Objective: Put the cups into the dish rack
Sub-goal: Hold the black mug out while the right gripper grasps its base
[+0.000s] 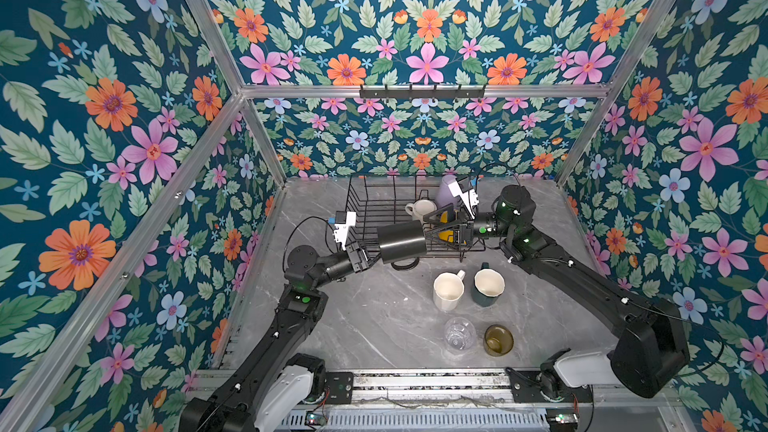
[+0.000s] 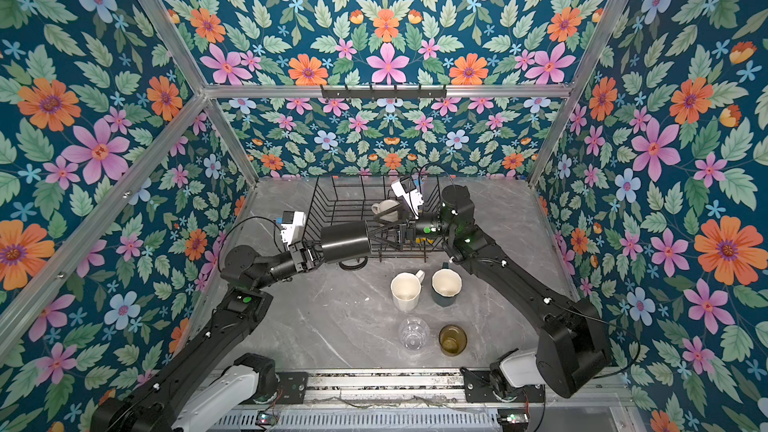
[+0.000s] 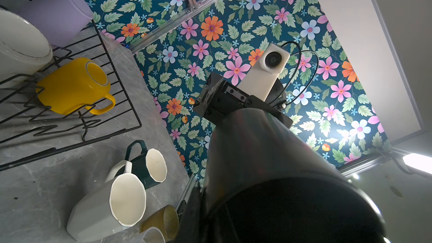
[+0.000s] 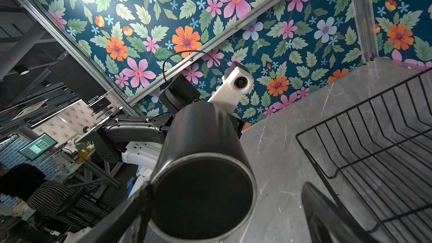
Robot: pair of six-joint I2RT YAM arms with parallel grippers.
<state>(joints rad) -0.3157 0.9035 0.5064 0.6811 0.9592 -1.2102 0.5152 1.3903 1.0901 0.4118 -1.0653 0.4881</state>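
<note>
At five o'clock on the grey marble tabletop (image 1: 374,326), nearest the front rail, the clear glass (image 1: 459,334) and the amber glass (image 1: 498,339) stand upright just beside each other, untouched. A little farther in, toward four o'clock, the cream mug (image 1: 448,290) and the dark green mug (image 1: 487,286) stand side by side, mouths up.

Around the centre, above the near edge of the dish rack (image 1: 374,201), my left pincer (image 1: 374,254) pinches the black mug (image 1: 401,241) at one end. It holds the mug on its side in the air, handle underneath. I judge this pose to be a handover. The free end points toward three o'clock, straight at my right pincer (image 1: 432,226), whose jaws are spread wide either side of that end without closing on it.

At twelve o'clock the rack holds three cups in its right half. The yellow mug (image 3: 74,85) stands upside down among the dividers, with the white mug (image 1: 422,209) just beside it. The lilac tumbler (image 1: 446,193) leans at the far side. The left half is bare wire, which looks to me like the room for this mug.
</note>
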